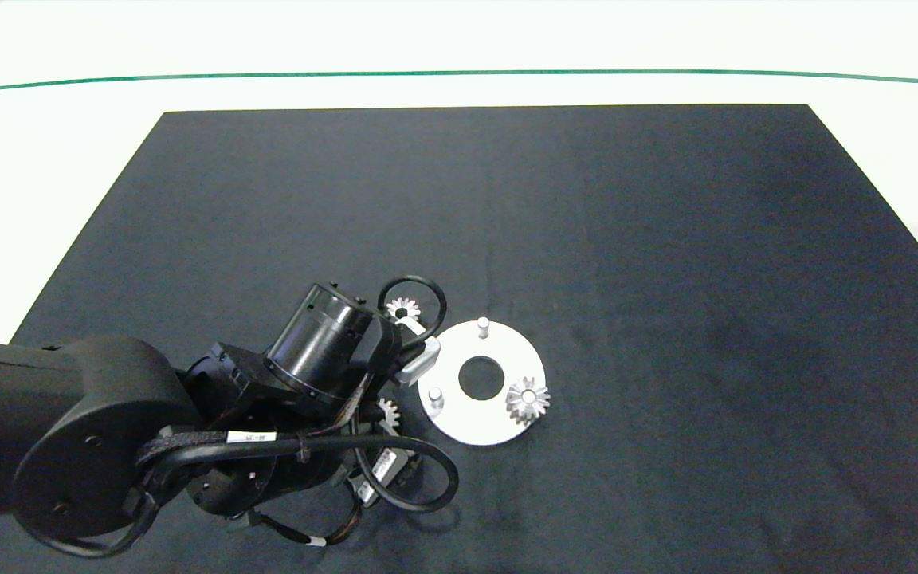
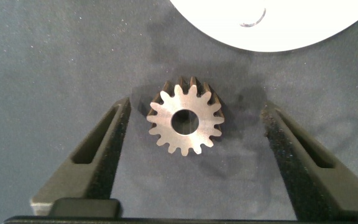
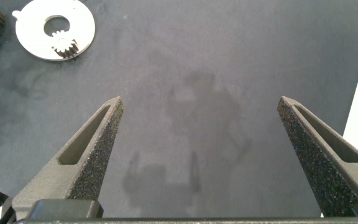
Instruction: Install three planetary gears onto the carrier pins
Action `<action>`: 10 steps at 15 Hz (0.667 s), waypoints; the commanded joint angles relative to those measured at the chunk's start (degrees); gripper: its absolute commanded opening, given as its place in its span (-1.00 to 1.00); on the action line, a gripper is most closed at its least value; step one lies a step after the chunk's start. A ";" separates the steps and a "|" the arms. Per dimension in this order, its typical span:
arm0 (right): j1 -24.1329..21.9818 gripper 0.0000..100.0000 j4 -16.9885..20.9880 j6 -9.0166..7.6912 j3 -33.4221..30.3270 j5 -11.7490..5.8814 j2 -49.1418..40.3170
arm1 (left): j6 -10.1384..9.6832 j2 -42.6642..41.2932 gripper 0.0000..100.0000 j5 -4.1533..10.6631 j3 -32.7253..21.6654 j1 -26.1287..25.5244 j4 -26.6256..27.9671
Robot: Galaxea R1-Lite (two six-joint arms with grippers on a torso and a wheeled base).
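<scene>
The white disc lies on the black mat and carries the carrier pins. Two pins are bare. One planetary gear sits on the third. A second gear lies loose on the mat just beyond the left arm. A third gear is half hidden under that arm. My left gripper is open and straddles a gear lying flat, without touching it, with the disc's edge just past it. My right gripper is open over bare mat, far from the disc.
The black mat covers most of a white table, and a green line runs along the far side. A black cable loop of the left arm arches over the loose gear. The right arm is out of the head view.
</scene>
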 commanded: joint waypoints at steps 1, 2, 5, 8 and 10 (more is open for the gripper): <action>0.02 1.00 0.08 -0.14 0.00 0.14 0.06 | 0.05 0.11 0.54 0.09 0.17 0.06 0.07; 0.02 1.00 0.08 -0.14 0.00 0.14 0.06 | 0.05 0.11 0.48 0.09 0.17 0.14 0.07; 0.02 1.00 0.16 -0.14 0.00 0.23 -0.03 | 0.05 -0.07 0.36 0.18 0.26 0.06 -0.01; 0.02 1.00 0.08 -0.14 0.00 0.23 -0.12 | 0.05 0.11 0.24 0.18 0.17 -0.03 -0.01; 0.02 1.00 0.08 -0.14 0.00 0.23 -0.12 | 0.14 0.11 0.18 0.18 -0.09 -0.03 -0.10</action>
